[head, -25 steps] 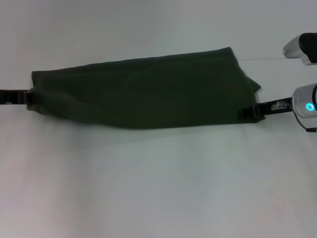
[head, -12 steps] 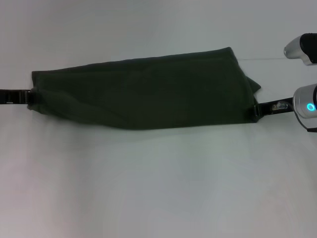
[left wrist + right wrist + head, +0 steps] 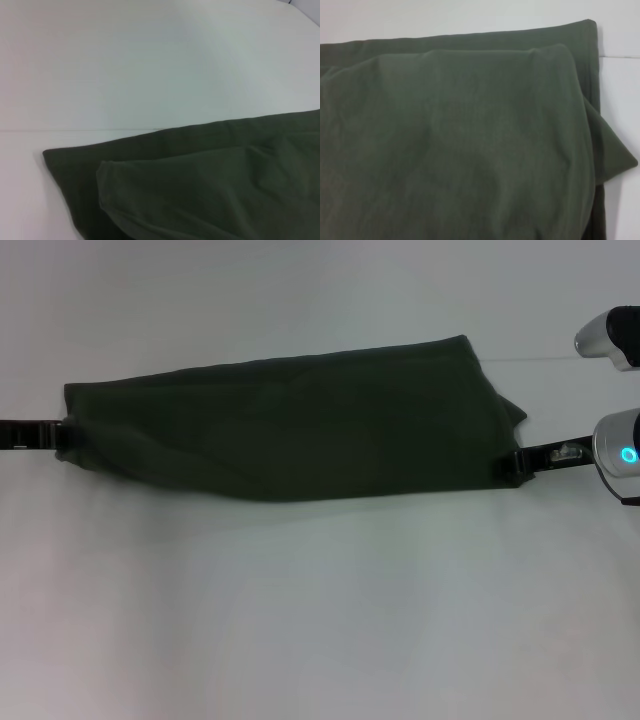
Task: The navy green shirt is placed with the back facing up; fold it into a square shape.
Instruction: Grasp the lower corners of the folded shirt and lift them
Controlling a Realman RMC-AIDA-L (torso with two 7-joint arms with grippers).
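Observation:
The navy green shirt [image 3: 290, 430] lies folded into a long band across the white table, running from left to right. My left gripper [image 3: 62, 436] is at the band's left end, shut on the bunched edge there. At the right end, my right gripper [image 3: 518, 461] is closing on the near corner. A sleeve flap pokes out just beyond it. The left wrist view shows the shirt [image 3: 210, 185] with a folded layer on top. Stacked layers of the shirt [image 3: 455, 140] fill the right wrist view.
The white table [image 3: 320, 620] stretches wide in front of and behind the shirt. My right arm's silver body with a cyan light [image 3: 620, 454] sits at the right edge, with another silver link [image 3: 610, 338] above it. A thin seam [image 3: 540, 358] crosses the tabletop.
My right gripper has partly closed on the shirt's near right corner. The left gripper and left end have stayed put.

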